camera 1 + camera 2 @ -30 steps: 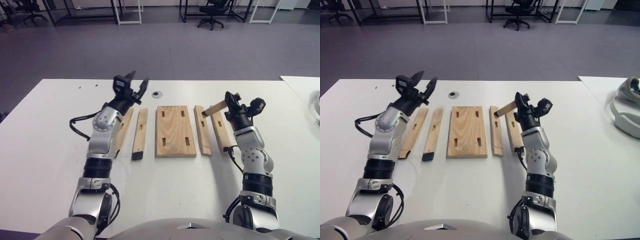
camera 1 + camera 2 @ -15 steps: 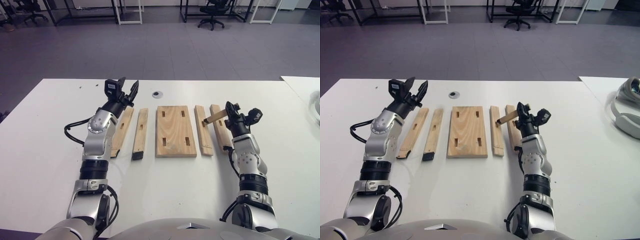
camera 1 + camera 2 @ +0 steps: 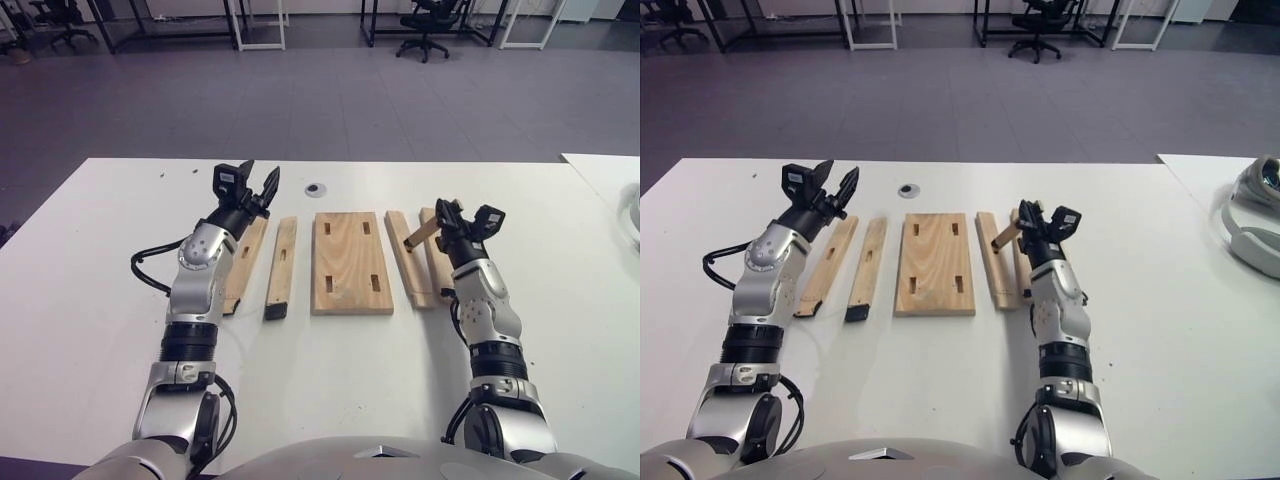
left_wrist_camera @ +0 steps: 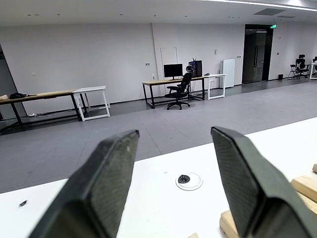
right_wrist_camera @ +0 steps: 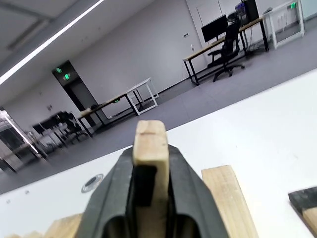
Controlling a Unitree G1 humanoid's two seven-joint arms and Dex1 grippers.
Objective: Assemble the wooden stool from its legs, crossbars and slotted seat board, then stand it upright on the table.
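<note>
Wooden stool parts lie flat in a row on a white surface (image 3: 100,300), none of them joined. Farthest left, the left gripper (image 3: 260,172) hovers above the far end of the first leg (image 3: 830,265), its fingers spread wide and holding nothing. Just beside that leg lies a second leg (image 3: 281,265), roughly parallel to it. In the middle rests the slotted seat board (image 3: 350,262), face up, with its four slots empty. To its right lie a third leg (image 3: 405,260) and, close against it, a fourth leg (image 3: 436,272). Above their far ends the right gripper (image 3: 445,225) has its fingers clamped on one short crossbar (image 3: 420,233), held clear of the surface and angled toward the seat board. Assembly appears to have barely begun: one crossbar is picked up, while fitting crossbars to legs, seating the legs in the slots and standing the stool upright all remain.
</note>
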